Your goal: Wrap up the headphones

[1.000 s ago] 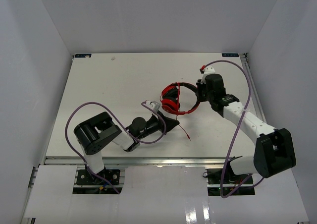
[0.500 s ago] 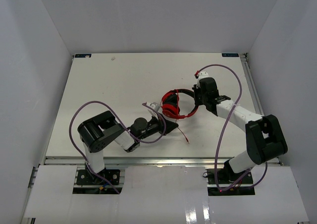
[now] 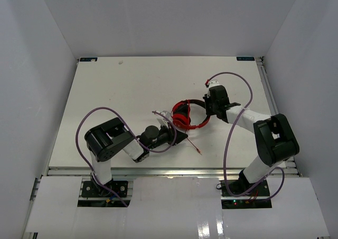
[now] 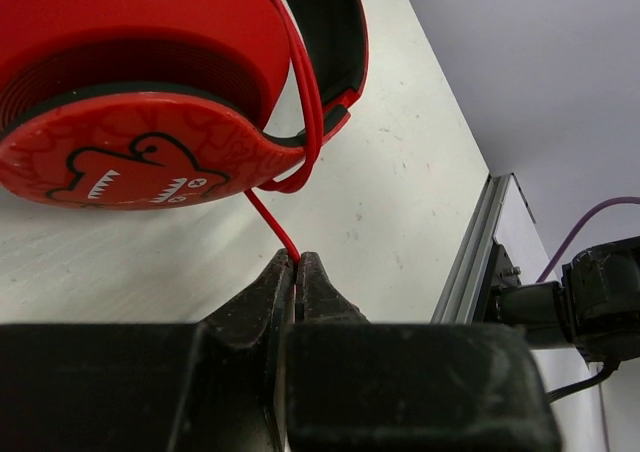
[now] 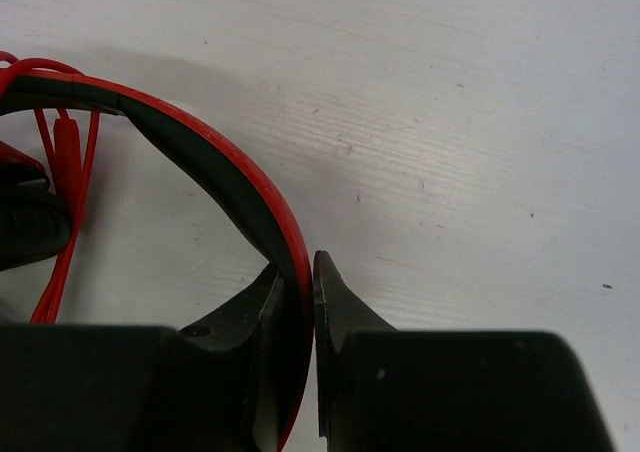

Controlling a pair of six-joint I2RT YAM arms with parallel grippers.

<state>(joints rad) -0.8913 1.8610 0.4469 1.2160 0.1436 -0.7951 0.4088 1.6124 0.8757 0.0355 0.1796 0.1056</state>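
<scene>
The red headphones [image 3: 182,117] lie on the white table mid-right, headband [image 3: 201,123] arching toward the right. My right gripper [image 3: 207,110] is shut on the black-and-red headband [image 5: 215,172], which passes between its jaws [image 5: 298,264]. My left gripper [image 3: 182,136] sits just in front of the earcups, shut on the thin red cord [image 4: 272,222]. In the left wrist view the cord runs from the gripper [image 4: 298,260] up around a round red earcup [image 4: 130,162] with a cartoon face. A loose cord tail [image 3: 196,148] trails toward the near edge.
Thick purple cables [image 3: 232,138] loop over both arms. An aluminium rail [image 3: 158,170] borders the table's near edge, also seen as the rail [image 4: 480,252] in the left wrist view. White walls enclose the table on three sides.
The right arm has folded in, drawing the headphones a little nearer and leftward. The left gripper has moved down with the cord. The loose tail has slid nearer too.
</scene>
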